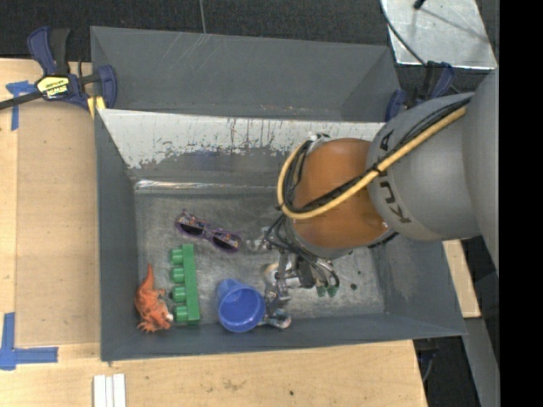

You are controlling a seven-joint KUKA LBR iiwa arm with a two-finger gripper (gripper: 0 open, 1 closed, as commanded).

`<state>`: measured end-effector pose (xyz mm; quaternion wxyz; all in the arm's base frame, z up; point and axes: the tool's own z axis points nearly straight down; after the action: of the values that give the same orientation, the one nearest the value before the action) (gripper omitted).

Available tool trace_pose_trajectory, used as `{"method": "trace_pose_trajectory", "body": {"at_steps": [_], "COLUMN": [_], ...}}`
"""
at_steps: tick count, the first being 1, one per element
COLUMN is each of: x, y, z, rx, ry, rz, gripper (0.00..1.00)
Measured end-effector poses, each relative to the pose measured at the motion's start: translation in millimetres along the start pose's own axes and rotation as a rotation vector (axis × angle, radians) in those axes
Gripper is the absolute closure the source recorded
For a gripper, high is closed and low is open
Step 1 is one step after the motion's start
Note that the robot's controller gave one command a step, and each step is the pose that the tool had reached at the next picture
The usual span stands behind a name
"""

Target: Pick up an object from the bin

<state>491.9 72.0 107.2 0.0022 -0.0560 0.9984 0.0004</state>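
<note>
My gripper (pixel 287 276) hangs low over the bin's floor, right of the middle, just under the arm's orange cover. A blue cup (pixel 238 306) lies on its side just left of and below it, near the front wall. A small grey piece (pixel 277 318) rests against the cup's right side, directly beneath the gripper. A small dark green thing (pixel 327 289) lies close on the gripper's right. Purple sunglasses (pixel 208 232) lie up and to the left of it.
A green studded block (pixel 183 284) lies lengthwise at the bin's left, with an orange toy creature (pixel 151 305) beside it in the front left corner. The arm and its orange cover hang over the bin's right half.
</note>
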Motion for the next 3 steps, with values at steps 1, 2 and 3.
{"method": "trace_pose_trajectory", "body": {"at_steps": [1, 2, 3], "x": [-0.8, -14.6, -14.6], "y": [-8, 79, 79], "z": [32, 30, 30], "rx": [-0.001, 0.003, 0.003], "ry": [-0.001, -0.012, -0.012], "rz": [-0.067, -0.139, -0.139], "gripper": [0.00, 1.00, 1.00]}}
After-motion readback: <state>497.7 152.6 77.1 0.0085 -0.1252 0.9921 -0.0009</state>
